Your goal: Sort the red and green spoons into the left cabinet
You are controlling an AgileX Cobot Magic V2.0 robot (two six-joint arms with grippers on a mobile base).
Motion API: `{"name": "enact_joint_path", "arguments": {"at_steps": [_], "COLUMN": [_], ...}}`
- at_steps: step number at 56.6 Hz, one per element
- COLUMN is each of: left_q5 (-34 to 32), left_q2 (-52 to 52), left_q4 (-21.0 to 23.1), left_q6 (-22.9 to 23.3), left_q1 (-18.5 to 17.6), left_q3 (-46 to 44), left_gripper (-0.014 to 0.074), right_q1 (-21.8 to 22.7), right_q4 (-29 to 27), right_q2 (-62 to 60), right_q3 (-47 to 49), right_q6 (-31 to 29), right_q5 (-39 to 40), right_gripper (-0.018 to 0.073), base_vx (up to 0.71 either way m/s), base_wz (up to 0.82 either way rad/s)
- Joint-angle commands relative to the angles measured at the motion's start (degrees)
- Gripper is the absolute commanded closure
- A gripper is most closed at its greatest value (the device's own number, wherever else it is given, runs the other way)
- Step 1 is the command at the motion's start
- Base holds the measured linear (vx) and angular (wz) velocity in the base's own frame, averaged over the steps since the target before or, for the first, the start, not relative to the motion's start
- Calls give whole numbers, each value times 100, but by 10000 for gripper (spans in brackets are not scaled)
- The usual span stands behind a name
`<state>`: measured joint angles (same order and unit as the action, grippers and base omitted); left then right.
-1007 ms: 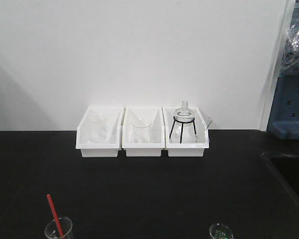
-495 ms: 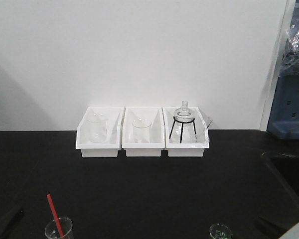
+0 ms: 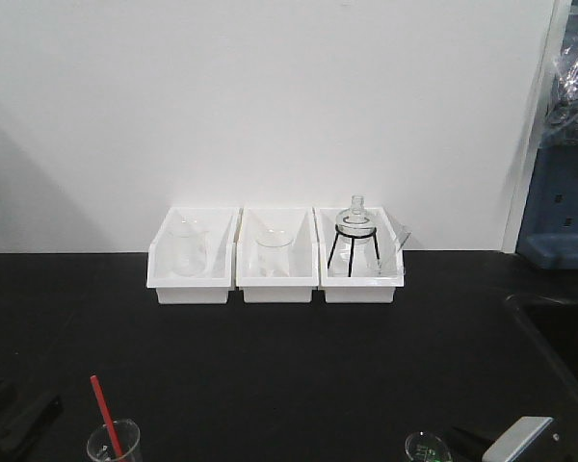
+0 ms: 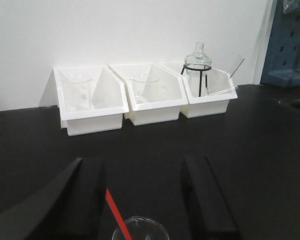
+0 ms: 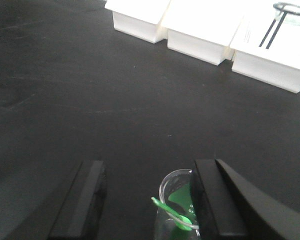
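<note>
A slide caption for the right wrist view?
Open right gripper framing a glass beaker that holds the green spoon.

We see black bench (image 3: pixel 289 356), matte, faintly scuffed. Far side, against white wall (image 3: pixel 270 96): left bin (image 3: pixel 188 292), middle bin (image 3: pixel 277 292), right bin (image 3: pixel 361 292), white, side by side in row. Near edge: left beaker (image 3: pixel 113 445) and right beaker (image 3: pixel 427 449), clear, well apart.

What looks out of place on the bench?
Nothing spilled or broken. Only oddity: a clear rod-like piece leans out past the corner of the right white bin.
</note>
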<state>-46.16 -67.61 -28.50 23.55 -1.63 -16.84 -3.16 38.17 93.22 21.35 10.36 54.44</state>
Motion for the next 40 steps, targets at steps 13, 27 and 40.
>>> {"name": "enact_joint_path", "arguments": {"at_steps": [13, 27, 40], "left_q5": [-482, -482, -482], "left_q2": [72, 72, 72], "left_q4": [175, 175, 175], "left_q6": [44, 44, 44], "left_q1": [-17, -17, -17], "left_q3": [-171, -171, -171], "left_gripper": [125, 125, 125], "right_q1": [28, 28, 28], "right_q4": [9, -15, -328], "right_q2": [426, 541, 555], "right_q3": [327, 327, 327], "right_q6": [-29, -111, -193], "right_q5": [704, 798, 775], "right_gripper": [119, 192, 335], "base_vx": [0, 0, 0], "base_wz": [0, 0, 0]}}
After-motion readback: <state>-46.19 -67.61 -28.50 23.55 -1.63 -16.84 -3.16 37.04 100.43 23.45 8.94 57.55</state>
